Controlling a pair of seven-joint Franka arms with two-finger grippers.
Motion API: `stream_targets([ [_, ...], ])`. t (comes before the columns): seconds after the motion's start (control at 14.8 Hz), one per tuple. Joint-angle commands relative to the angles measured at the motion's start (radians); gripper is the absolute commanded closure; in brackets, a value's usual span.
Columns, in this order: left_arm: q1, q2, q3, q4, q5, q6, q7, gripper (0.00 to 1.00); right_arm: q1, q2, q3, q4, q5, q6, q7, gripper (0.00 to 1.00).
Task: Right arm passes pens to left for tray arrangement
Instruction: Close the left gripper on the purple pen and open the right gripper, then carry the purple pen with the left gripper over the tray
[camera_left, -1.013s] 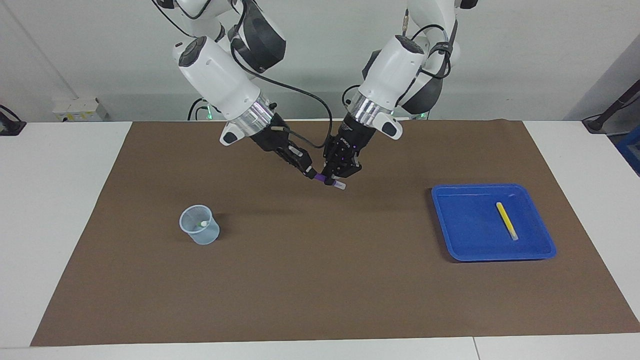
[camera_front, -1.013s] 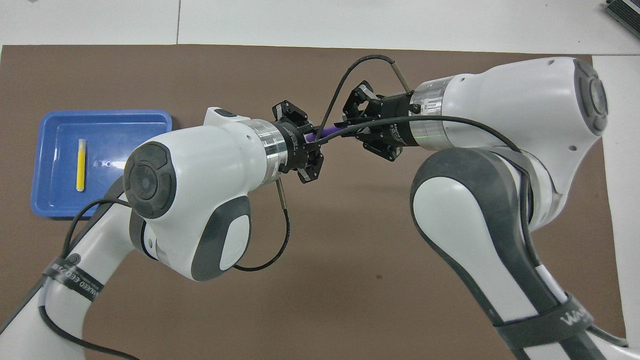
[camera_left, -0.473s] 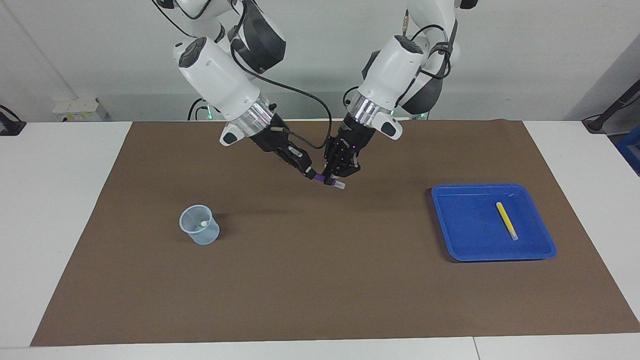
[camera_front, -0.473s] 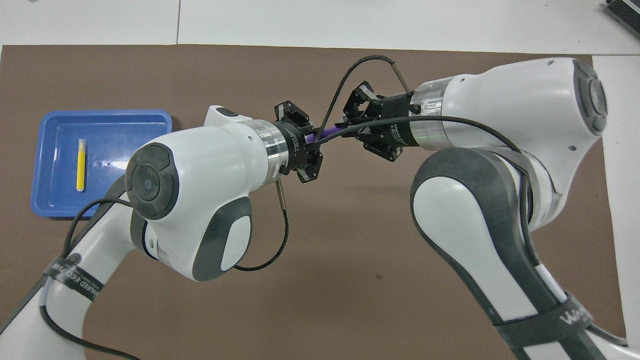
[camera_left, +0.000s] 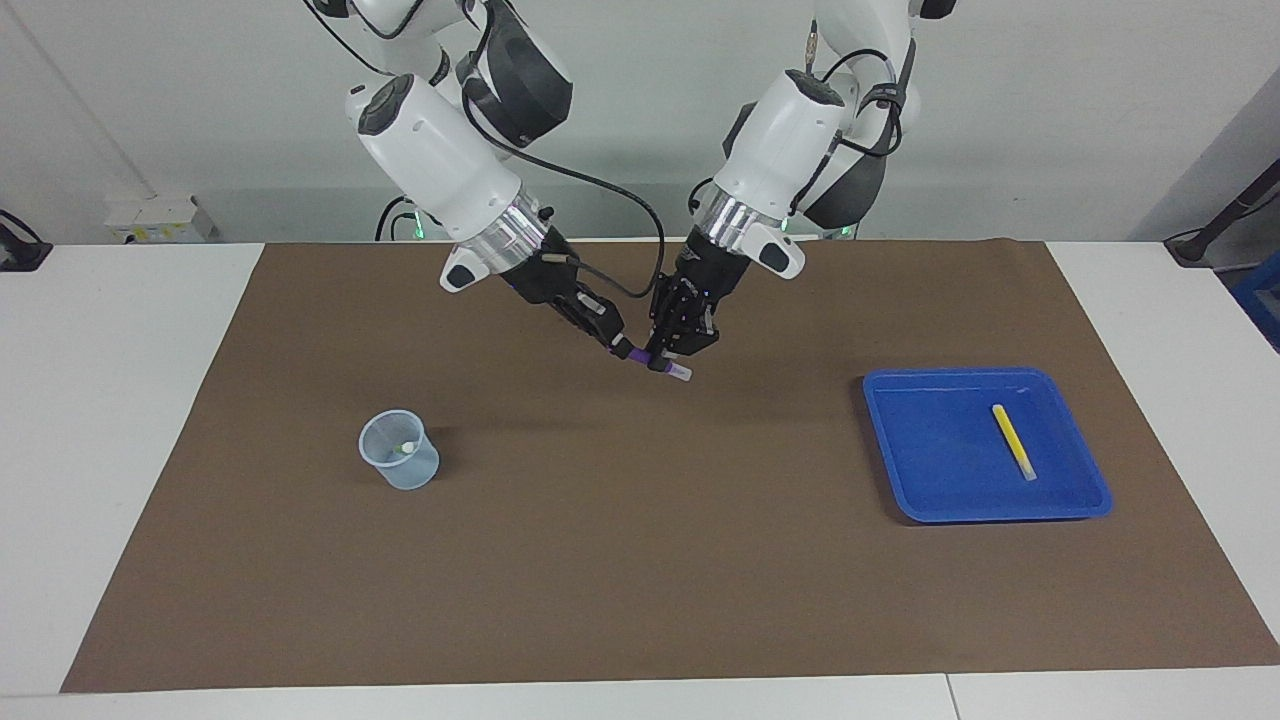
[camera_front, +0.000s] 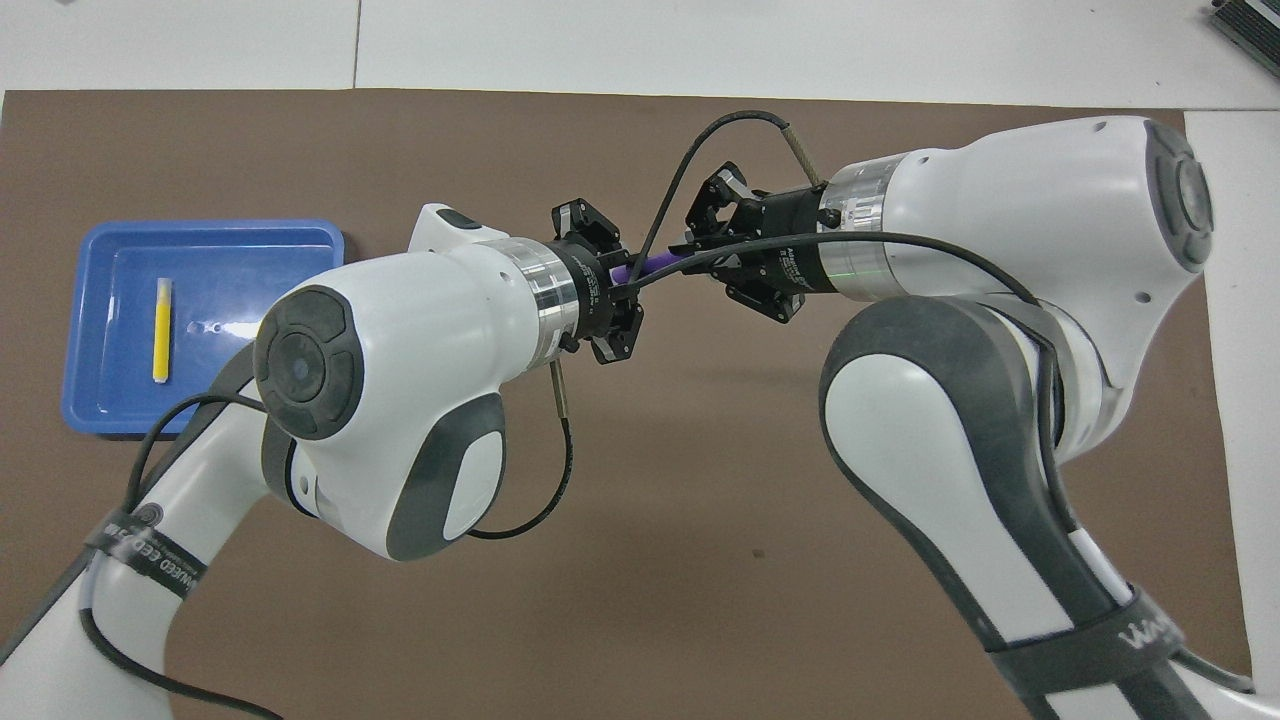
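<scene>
Facing view: both arms slant down and inward, meeting over the mat's (camera_left: 600, 560) mid. Right gripper (camera_left: 622, 347) & left gripper (camera_left: 668, 362) are both clamped on the purple pen (camera_left: 652, 360), held in the air. Farther out: cup (camera_left: 400, 450) w/ a pale-tipped pen, tray (camera_left: 935, 500) w/ the yellow pen (camera_left: 1013, 441).

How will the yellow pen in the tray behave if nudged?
The yellow pen looks slim, round and rigid, so it would probably roll or slide easily. It lies flat in the blue tray, whose low rim should likely stop it.
</scene>
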Motion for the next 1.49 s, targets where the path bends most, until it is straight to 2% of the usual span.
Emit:
stream_targets([
  [0.0,-0.008,0.006,0.002,0.003,0.014,0.003,0.066,1.00,0.002,-0.006,-0.002,-0.006,0.025,0.025,0.001,0.22],
  [0.07,-0.010,0.006,0.004,0.003,0.016,0.003,0.067,1.00,0.002,-0.006,-0.002,-0.006,0.025,0.025,-0.005,0.00],
  [0.41,-0.005,0.006,0.004,0.001,0.017,-0.004,0.115,1.00,-0.016,-0.006,-0.005,0.004,-0.018,-0.010,-0.058,0.00],
  [0.74,0.042,0.000,0.005,-0.004,0.016,-0.072,0.389,1.00,-0.101,-0.013,-0.013,0.018,-0.182,-0.162,-0.321,0.00],
  [0.88,0.085,-0.005,0.002,-0.023,0.016,-0.078,0.521,1.00,-0.157,-0.021,-0.013,0.007,-0.255,-0.211,-0.479,0.00],
  [1.15,0.154,-0.014,0.001,-0.028,0.008,-0.199,0.829,1.00,-0.251,-0.035,-0.013,-0.034,-0.438,-0.265,-0.773,0.00],
  [1.42,0.245,-0.022,0.001,-0.027,0.005,-0.372,1.223,1.00,-0.259,-0.056,-0.013,-0.023,-0.558,-0.351,-0.799,0.00],
])
